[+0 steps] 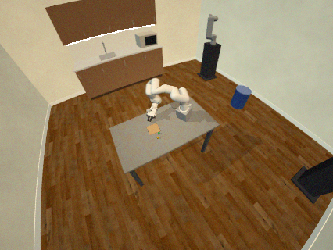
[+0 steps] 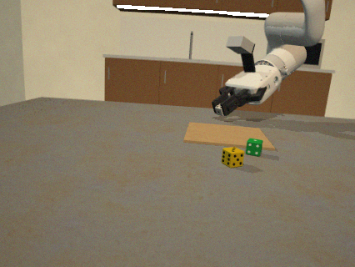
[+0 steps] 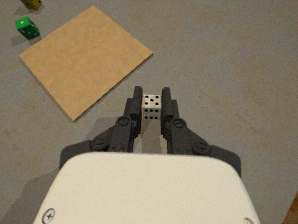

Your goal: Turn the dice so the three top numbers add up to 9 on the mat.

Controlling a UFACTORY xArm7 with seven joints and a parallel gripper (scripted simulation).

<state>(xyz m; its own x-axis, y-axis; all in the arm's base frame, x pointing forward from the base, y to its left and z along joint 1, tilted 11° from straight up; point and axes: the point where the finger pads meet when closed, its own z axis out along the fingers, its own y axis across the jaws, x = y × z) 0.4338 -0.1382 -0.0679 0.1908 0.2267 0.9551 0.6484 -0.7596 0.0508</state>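
My gripper (image 3: 151,97) (image 2: 220,109) (image 1: 149,116) is shut on a white die (image 3: 151,106) (image 2: 217,109) and holds it in the air just beyond the far edge of the tan mat (image 3: 82,55) (image 2: 221,134) (image 1: 153,129). A green die (image 2: 254,147) (image 3: 27,27) (image 1: 159,133) sits at the mat's near right corner, on the table beside the mat's edge. A yellow die (image 2: 232,157) (image 3: 32,4) (image 1: 158,137) lies on the grey table (image 2: 104,179) in front of the mat, off it. The mat lies flat with nothing on it.
The arm's base (image 1: 184,113) stands on the table's far side. A kitchen counter (image 2: 167,81) lines the back wall. A blue bin (image 1: 240,97) and a second arm on a black stand (image 1: 209,58) are on the floor, away from the table.
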